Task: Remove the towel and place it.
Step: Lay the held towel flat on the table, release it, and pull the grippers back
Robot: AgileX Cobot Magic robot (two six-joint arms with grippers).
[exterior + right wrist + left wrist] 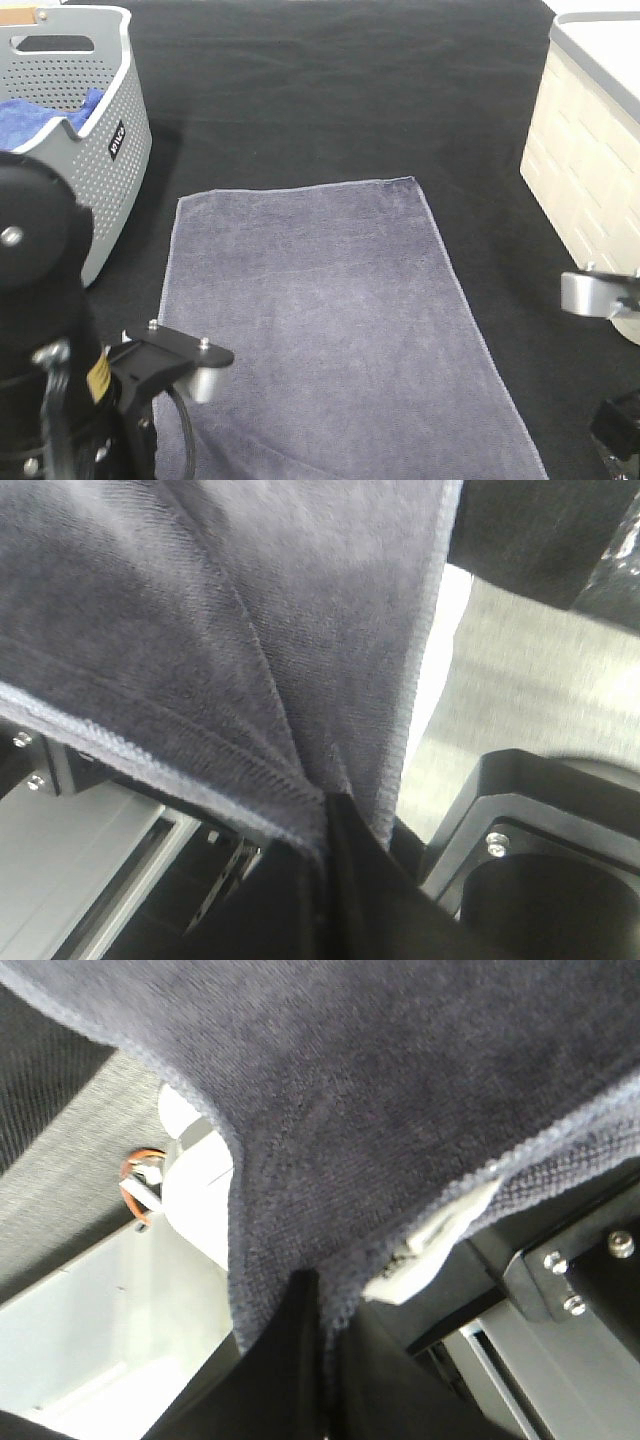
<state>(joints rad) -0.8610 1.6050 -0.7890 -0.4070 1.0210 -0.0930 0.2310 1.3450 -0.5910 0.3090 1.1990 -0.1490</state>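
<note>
The dark slate-grey towel (330, 320) lies spread flat on the black table cover, its far edge straight and its near end running out of the bottom of the exterior view. In the left wrist view my left gripper (322, 1305) is shut on the towel (400, 1090) at a hemmed corner, beside a white label (430, 1250). In the right wrist view my right gripper (330, 815) is shut on a fold of the towel (200, 600) at its other near corner. Both grippers are out of the exterior view.
A grey perforated basket (115, 140) holding a bright blue cloth (40, 115) stands at the back left. A cream box (590, 150) stands at the right. My left arm (60, 350) fills the lower left; part of the right arm (600, 295) shows at the right edge.
</note>
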